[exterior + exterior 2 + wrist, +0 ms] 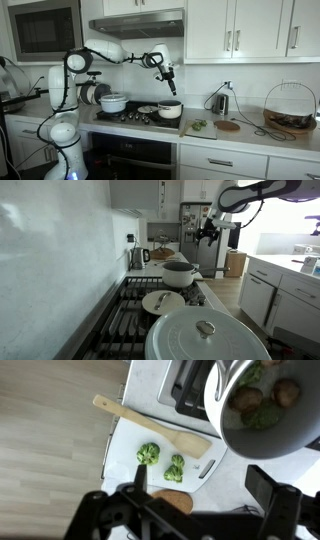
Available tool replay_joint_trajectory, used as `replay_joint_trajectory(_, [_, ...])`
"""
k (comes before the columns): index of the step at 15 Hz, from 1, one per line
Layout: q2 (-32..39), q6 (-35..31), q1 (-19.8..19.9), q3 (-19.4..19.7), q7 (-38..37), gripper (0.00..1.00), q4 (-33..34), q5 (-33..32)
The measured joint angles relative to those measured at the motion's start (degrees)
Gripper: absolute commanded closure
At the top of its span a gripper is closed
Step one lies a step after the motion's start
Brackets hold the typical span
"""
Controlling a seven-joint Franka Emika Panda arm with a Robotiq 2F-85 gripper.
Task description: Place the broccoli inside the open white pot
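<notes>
Two dark-green broccoli florets (148, 454) lie on a white cutting board (125, 445) next to the stove; in an exterior view they are a small green spot (198, 125). The open white pot (215, 400) has a dark inside that holds some green and brown pieces. It stands on the stove's front burner in both exterior views (170, 109) (180, 273). My gripper (203, 485) is open and empty. It hangs high in the air above the pot and the board (168, 78) (208, 228), touching nothing.
A wooden spatula (150, 422) lies across the board and a cork trivet (178, 502) sits beside it. A wider lidded white pot (205, 335) and a pot lid (163, 302) are on the stove. A kettle (221, 101) and wire basket (290, 108) stand on the counter.
</notes>
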State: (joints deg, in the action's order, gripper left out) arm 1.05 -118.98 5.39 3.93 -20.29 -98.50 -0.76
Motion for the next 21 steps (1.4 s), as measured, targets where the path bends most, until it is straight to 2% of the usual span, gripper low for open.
replay_joint_trajectory(7, [12.7,-7.7,0.0,1.7,-7.4,0.00,11.5,-0.2])
replay_joint_trajectory(13, [22.6,-8.8,-1.0,2.9,-11.7,0.00,21.2,-0.3])
replay_joint_trajectory(15, [26.0,-6.9,-1.7,3.4,-12.2,0.00,25.2,-0.3])
replay_joint_trajectory(21, [37.4,4.2,-2.2,3.6,-12.6,0.00,41.5,-0.4])
